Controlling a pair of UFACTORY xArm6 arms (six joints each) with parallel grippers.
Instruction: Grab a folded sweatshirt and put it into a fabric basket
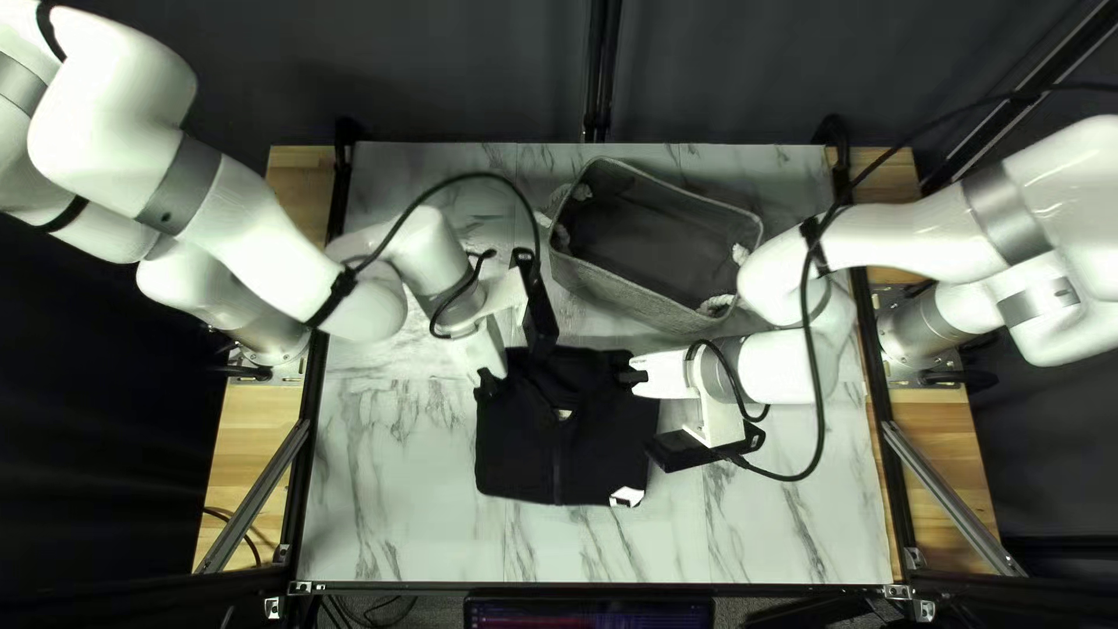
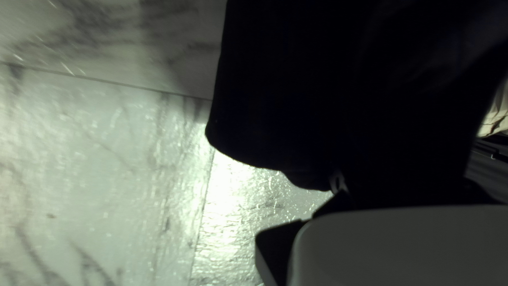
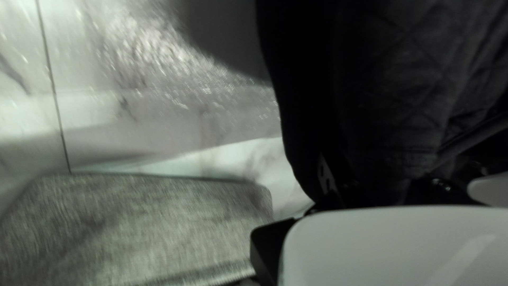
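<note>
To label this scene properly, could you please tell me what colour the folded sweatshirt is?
The sweatshirt is black, clearest in the top left view.

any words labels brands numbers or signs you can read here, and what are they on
No readable text in any view.
White patch on the black sweatshirt: too small to read.
Pale spot on it: too small.
Screen: too small to read.

No writing seems readable on anything here
</note>
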